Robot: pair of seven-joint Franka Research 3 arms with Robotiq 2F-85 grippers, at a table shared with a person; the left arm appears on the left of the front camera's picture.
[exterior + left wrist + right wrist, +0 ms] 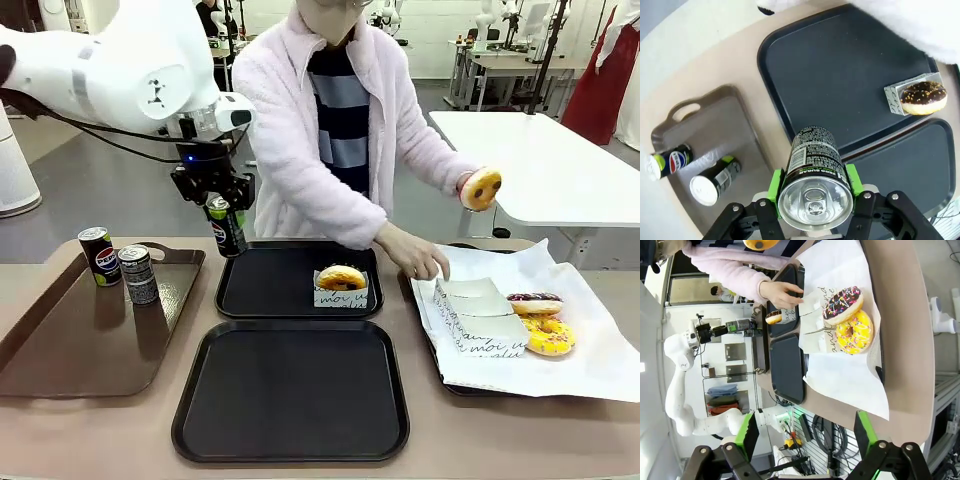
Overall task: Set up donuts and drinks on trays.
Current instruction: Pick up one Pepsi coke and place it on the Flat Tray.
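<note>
Beige bench (500, 432) at the bottom of the front frame. At upper left, a can (226, 230) hangs upright, clamped in the left pincer (224, 214), over the far tray's (300, 246) left rim. A donut (341, 277) sits on that tray's right side. Two cans (137, 274) stand on the brown tray (60, 345) at left. The right pincer (807, 434) gapes wide, holding nothing.

I see two black trays (291, 392), one brown tray (70, 340) and one tray with white paper (465, 390). I count three cans (226, 228). I count four donuts (341, 277): one on a black tray, one held by the person (300, 120), two on the white paper.
</note>
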